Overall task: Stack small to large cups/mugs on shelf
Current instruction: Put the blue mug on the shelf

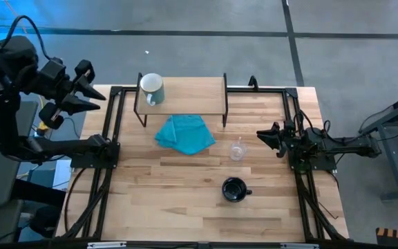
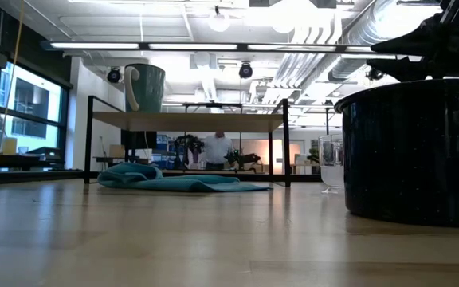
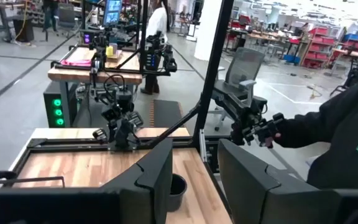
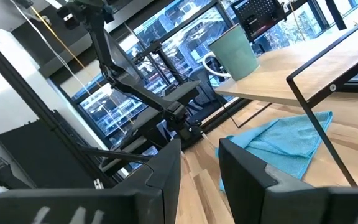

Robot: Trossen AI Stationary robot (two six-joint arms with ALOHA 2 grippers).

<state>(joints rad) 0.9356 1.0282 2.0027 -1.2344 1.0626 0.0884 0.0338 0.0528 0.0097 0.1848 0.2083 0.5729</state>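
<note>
In the high view, the left gripper (image 1: pixel 95 88) is seen raised beyond the left edge of the table (image 1: pixel 185 207), its 2 fingers parted with nothing between them. The pale green mug (image 1: pixel 151 88) is seen just to the right of it, standing upright on the left end of the shelf (image 1: pixel 192 93). The right gripper (image 1: pixel 263 134) is seen low at the table's right side, pointing inward; its fingers are slightly apart and empty. The clear glass cup (image 1: pixel 238 150) is seen near its tip, slightly nearer the front edge, and the black mug (image 1: pixel 234 189) farther toward the front. A teal cloth (image 1: pixel 184 133) is seen just in front of the shelf, partly under the board.

In the low view, the pale green mug (image 2: pixel 143 87) is shown on the shelf board (image 2: pixel 186 119), the teal cloth (image 2: pixel 178 181) beneath it, the glass cup (image 2: pixel 331 163) beside the black mug (image 2: pixel 411 151), and a person (image 2: pixel 216 148) far behind.

In the left wrist view, the left gripper's fingers (image 3: pixel 151 180) are shown apart and empty, with the black mug (image 3: pixel 176 190) and the right arm (image 3: pixel 118 121) ahead and a dark sleeve (image 3: pixel 334 124) to one side.

In the right wrist view, the right gripper's fingers (image 4: pixel 244 168) are shown parted and empty, with the teal cloth (image 4: pixel 284 146) and the mug (image 4: pixel 234 53) on the shelf (image 4: pixel 303 68) ahead.
</note>
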